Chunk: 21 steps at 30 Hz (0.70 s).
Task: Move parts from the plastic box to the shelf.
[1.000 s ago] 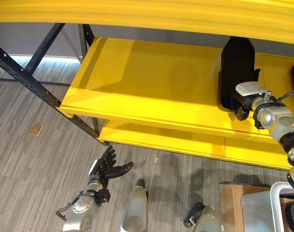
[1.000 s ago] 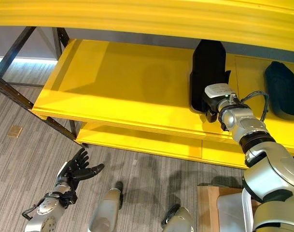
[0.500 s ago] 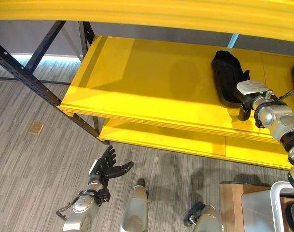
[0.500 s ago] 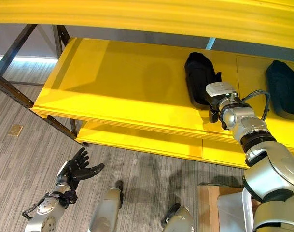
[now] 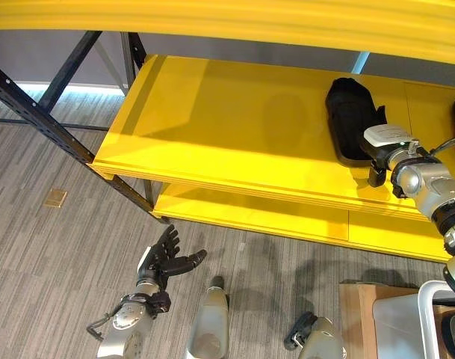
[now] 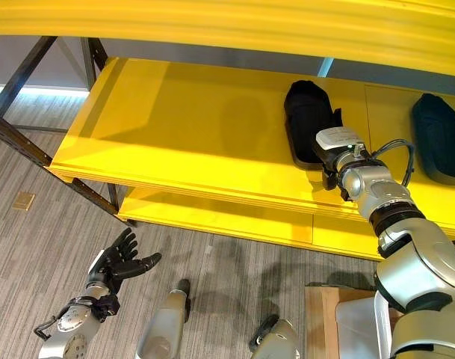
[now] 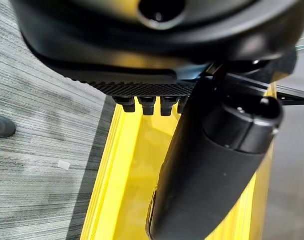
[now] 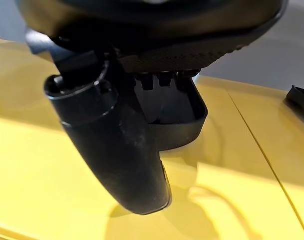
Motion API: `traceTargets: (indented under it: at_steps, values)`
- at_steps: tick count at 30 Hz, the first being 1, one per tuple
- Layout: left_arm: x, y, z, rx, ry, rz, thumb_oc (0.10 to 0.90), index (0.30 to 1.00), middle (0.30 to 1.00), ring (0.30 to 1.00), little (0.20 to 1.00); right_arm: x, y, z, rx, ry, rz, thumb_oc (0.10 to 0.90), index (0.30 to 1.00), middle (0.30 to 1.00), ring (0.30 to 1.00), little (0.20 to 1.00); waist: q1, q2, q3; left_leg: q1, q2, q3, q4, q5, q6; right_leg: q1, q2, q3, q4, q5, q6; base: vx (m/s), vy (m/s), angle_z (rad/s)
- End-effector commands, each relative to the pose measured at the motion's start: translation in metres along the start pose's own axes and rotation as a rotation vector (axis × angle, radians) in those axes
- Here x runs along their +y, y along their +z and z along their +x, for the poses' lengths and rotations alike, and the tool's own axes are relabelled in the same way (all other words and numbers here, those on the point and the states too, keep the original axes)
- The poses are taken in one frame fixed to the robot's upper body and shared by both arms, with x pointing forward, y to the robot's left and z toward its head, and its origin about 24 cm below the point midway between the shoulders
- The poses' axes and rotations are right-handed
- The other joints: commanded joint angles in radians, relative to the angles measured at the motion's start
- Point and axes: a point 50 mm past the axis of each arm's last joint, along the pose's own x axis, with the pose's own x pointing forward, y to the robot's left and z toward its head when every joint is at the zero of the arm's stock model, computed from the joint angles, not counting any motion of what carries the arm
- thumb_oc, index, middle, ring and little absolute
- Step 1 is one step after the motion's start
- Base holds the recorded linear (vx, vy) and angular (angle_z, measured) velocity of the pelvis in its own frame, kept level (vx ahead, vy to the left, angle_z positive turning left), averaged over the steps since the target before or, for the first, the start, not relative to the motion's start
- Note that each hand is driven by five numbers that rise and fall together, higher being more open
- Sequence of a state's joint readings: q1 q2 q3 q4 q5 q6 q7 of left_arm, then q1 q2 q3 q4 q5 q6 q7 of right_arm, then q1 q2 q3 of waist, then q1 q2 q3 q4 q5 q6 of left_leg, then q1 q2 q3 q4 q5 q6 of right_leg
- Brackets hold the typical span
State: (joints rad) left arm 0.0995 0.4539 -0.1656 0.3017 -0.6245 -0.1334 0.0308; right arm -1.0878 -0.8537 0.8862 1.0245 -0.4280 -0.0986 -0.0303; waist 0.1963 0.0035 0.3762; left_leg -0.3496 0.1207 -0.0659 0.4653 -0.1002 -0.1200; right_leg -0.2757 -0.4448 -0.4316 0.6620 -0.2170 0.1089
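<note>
A black part (image 6: 308,120) lies flat on the yellow shelf (image 6: 190,127); the right hand (image 6: 333,161) sits at its near end (grip unclear). The left hand (image 6: 121,262) hangs spread below the shelf.

Black part (image 5: 351,120) now flat on shelf (image 5: 212,127)

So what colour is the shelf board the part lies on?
Bright yellow; the shelf under the black part shows best in the left eye view.
</note>
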Motion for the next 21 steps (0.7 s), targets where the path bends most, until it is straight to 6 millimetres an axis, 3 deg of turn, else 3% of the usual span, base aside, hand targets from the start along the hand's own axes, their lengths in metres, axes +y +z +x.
traceTargets:
  at_steps: [1,6,21]
  values:
    - [-0.006,0.050,0.003,-0.240,-0.084,0.022,0.900,1.000,1.000,1.000,1.000,-0.067,0.006,0.003,-0.006,-0.212,0.069,0.900,1.000,1.000,1.000,1.000,0.028,-0.013,-0.024,0.015,0.040,-0.057,-0.015,-0.026,0.012,0.018,0.011,0.039,0.021,0.050,0.022,0.00,0.000,0.00]
    - [-0.006,0.052,0.004,-0.246,-0.084,0.026,0.900,1.000,1.000,1.000,1.000,-0.063,0.017,0.006,-0.040,-0.193,0.085,0.900,1.000,1.000,1.000,1.000,0.023,-0.016,-0.021,0.017,0.039,-0.053,-0.014,-0.028,0.013,0.019,0.011,0.040,0.020,0.053,0.023,0.00,0.000,0.00]
    - [-0.007,0.048,0.003,-0.232,-0.091,0.026,0.900,1.000,1.000,1.000,1.000,-0.035,0.017,0.008,-0.025,-0.089,0.124,0.900,1.000,1.000,1.000,1.000,0.022,-0.017,-0.004,0.005,0.036,-0.055,0.002,-0.032,0.015,0.014,0.008,0.043,0.027,0.054,0.021,0.00,0.000,0.00]
